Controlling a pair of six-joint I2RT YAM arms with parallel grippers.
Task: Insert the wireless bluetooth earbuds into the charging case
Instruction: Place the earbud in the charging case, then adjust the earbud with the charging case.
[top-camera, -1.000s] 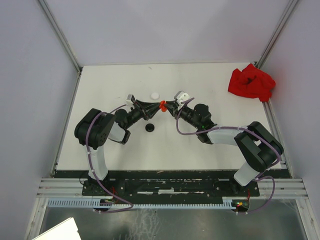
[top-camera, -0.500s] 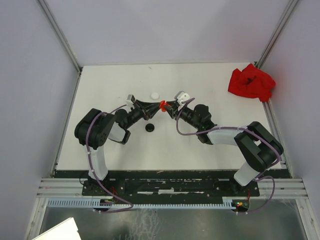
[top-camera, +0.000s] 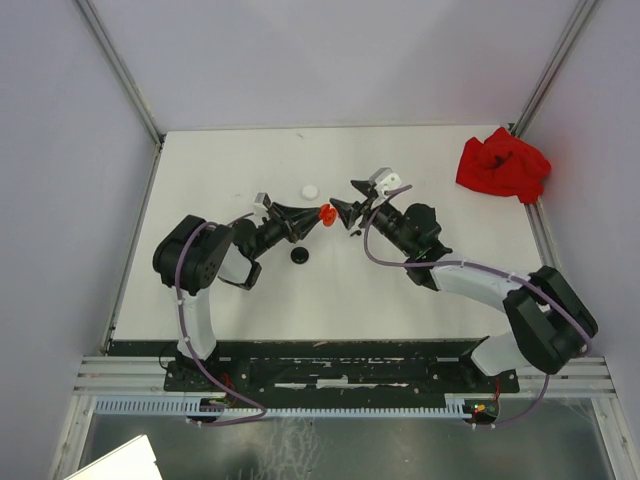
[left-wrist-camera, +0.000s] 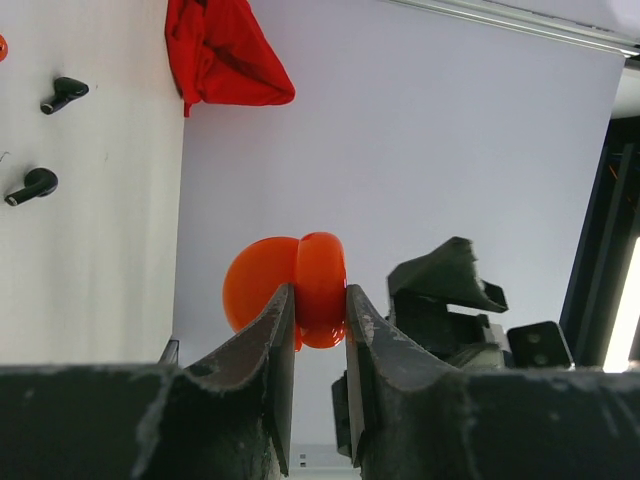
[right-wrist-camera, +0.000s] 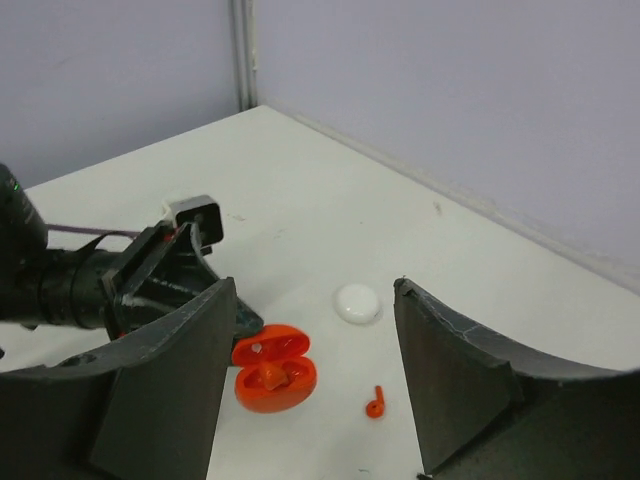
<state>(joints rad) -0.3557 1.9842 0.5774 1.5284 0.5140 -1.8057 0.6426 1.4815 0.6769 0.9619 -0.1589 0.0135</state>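
Observation:
My left gripper (top-camera: 316, 217) (left-wrist-camera: 315, 292) is shut on the lower half of an orange charging case (top-camera: 327, 212) (left-wrist-camera: 255, 285), holding it above the table with its lid open. In the right wrist view the open case (right-wrist-camera: 275, 368) has one orange earbud (right-wrist-camera: 268, 374) sitting in it. A second orange earbud (right-wrist-camera: 375, 404) lies loose on the table just right of the case. My right gripper (top-camera: 347, 212) (right-wrist-camera: 312, 330) stands open a little to the right of the case, holding nothing. Two black earbuds (left-wrist-camera: 63, 93) (left-wrist-camera: 30, 186) lie on the table.
A closed white case (top-camera: 310, 191) (right-wrist-camera: 357, 303) lies behind the grippers and a black case (top-camera: 299, 256) in front of them. A crumpled red cloth (top-camera: 503, 165) (left-wrist-camera: 225, 50) sits at the back right corner. Walls enclose the table on three sides.
My right gripper has opened and drawn back to the right, away from the orange case. The left gripper has kept its hold on the case and barely moved.

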